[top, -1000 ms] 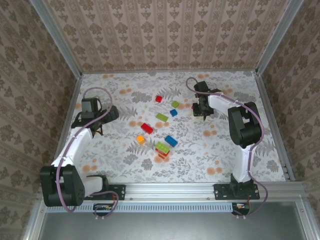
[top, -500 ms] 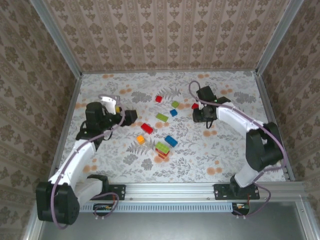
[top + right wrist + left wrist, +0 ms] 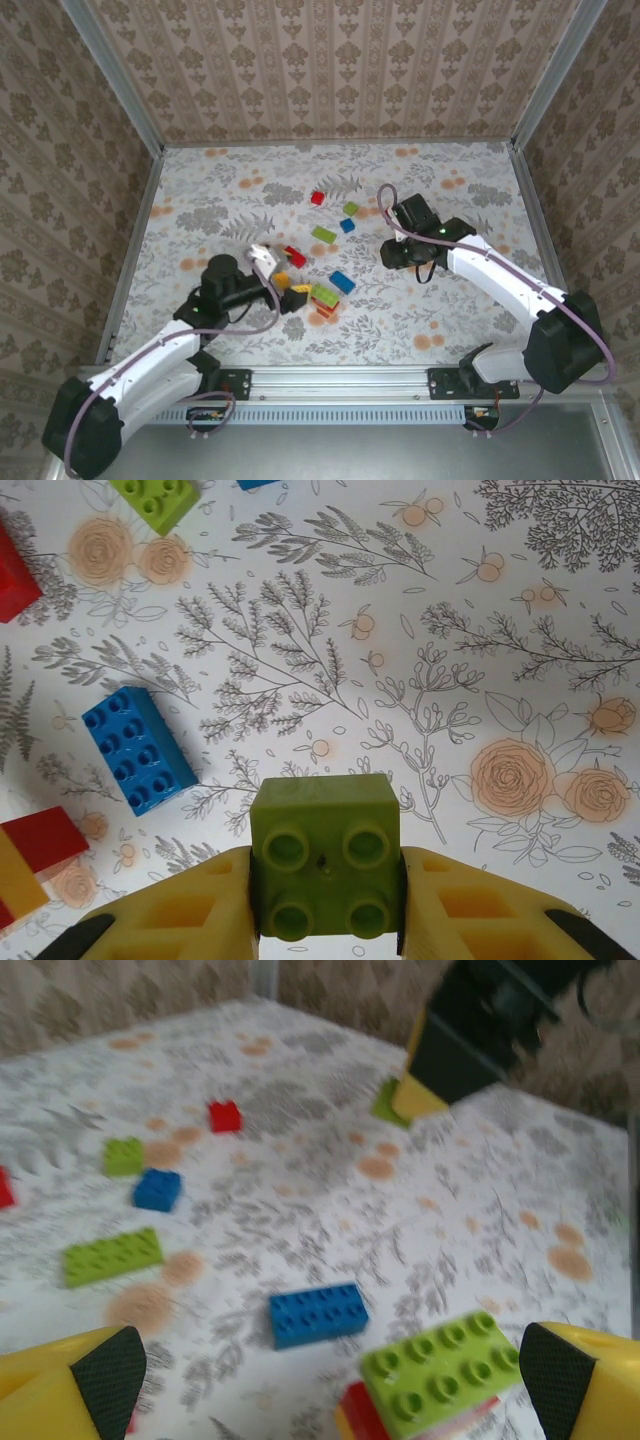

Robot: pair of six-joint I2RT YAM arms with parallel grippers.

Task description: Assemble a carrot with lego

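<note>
Right pincer (image 3: 325, 920) grips 1 green brick (image 3: 324, 855) over open table (image 3: 480, 630); left pincer (image 3: 335, 1375) gapes wide.

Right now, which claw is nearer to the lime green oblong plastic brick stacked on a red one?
Left. The open left claw is just left of the lime green brick. The right claw, gripping a square green plastic brick, is farther off, to its right and further back.
</note>
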